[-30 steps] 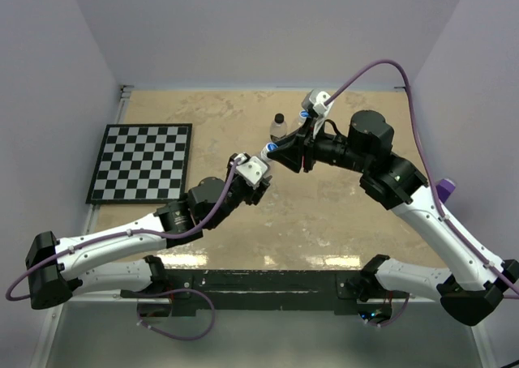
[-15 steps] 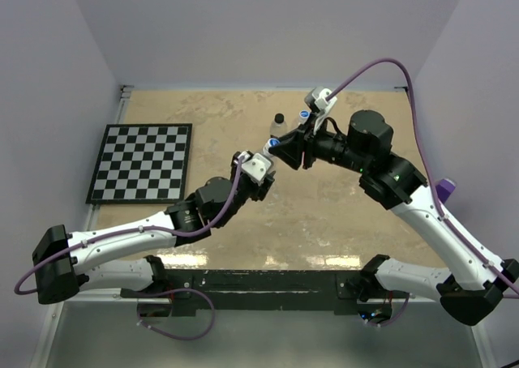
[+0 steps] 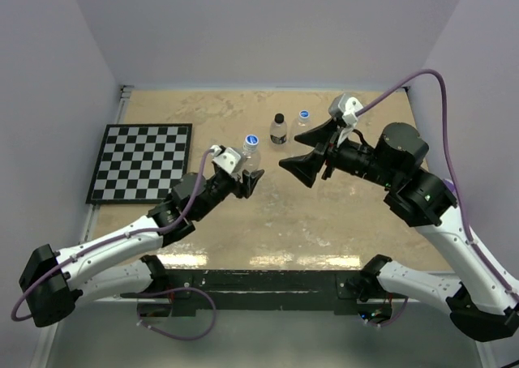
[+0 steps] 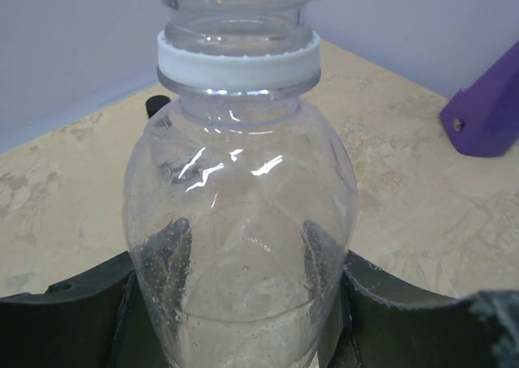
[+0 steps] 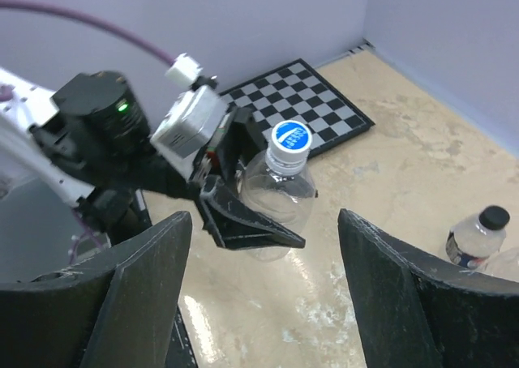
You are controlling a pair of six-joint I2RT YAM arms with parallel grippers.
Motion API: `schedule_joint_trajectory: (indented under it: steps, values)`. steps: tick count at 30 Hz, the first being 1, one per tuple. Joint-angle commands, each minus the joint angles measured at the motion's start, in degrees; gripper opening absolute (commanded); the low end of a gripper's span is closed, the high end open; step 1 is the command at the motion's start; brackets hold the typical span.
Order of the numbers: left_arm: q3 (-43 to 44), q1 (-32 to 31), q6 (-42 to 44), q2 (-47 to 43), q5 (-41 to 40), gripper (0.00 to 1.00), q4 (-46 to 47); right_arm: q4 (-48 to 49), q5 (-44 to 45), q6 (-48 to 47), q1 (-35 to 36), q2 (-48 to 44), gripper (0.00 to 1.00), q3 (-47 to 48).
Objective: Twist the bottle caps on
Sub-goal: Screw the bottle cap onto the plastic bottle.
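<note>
Three bottles (image 3: 304,123) capped: two blue, one black.
Left gripper (image 3: 248,177) clenched on blue-capped bottle (image 3: 252,155); right gripper (image 3: 314,151) splayed wide alongside.

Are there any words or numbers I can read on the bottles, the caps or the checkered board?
No text here can be read.
On the blue round plastic cap of the clear plastic bottle: a white mark, too blurred to read.
On the other blue cap: a white mark, too small to read.
On the black-and-white checkered board: only squares, no letters or numbers.
</note>
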Motion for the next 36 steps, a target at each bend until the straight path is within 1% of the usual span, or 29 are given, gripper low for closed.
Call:
schedule_joint_trajectory:
  steps: [1, 2, 3, 5, 7, 12, 15, 22, 25, 28, 36]
  values:
    - [-1.73, 4.69, -3.52, -2.43, 23.17, 0.0, 5.34, 2.68, -10.26, -6.89, 0.2, 0.39, 0.75, -0.37]
    - [-1.9, 5.39, -3.78, -2.43, 26.78, 0.0, 5.96, 3.55, -12.21, -10.37, 0.12, 0.39, 0.74, -0.99]
    - [-1.99, 5.92, -4.04, -2.43, 29.86, 0.0, 6.57, 4.0, -14.05, -11.8, 0.12, 0.22, 0.73, -1.6]
    - [-2.17, 6.72, -4.83, -2.35, 36.02, 0.0, 7.98, 4.7, -17.92, -13.92, 0.12, 0.21, 0.72, -2.13]
    - [-2.08, 7.33, -5.45, -2.08, 40.6, 0.0, 9.03, 4.97, -19.95, -15.24, -0.06, 0.39, 0.71, -2.22]
    - [-1.47, 7.77, -5.45, -1.91, 46.32, 0.0, 9.65, 3.74, -21.45, -17.7, -0.41, 1.27, 0.69, -1.52]
    - [-0.85, 7.86, -5.63, -1.56, 48.08, 0.0, 9.48, 4.0, -22.16, -18.32, -0.41, 1.27, 0.67, -1.52]
    - [1.26, 7.86, -5.81, 0.03, 50.99, 0.0, 8.6, 4.79, -25.84, -19.2, -0.41, 2.58, 0.59, -1.26]
    - [1.96, 7.86, -5.28, 0.73, 51.08, 0.0, 7.64, 4.88, -27.52, -19.29, -0.41, 3.46, 0.56, -0.82]
    - [2.67, 7.86, -4.93, 0.91, 51.17, 0.0, 7.02, 4.27, -28.48, -19.72, -0.41, 4.43, 0.54, -0.47]
    - [3.46, 7.86, -4.4, 1.17, 51.87, 0.0, 5.79, 4.26, -28.31, -19.73, -0.41, 5.13, 0.47, -0.2]
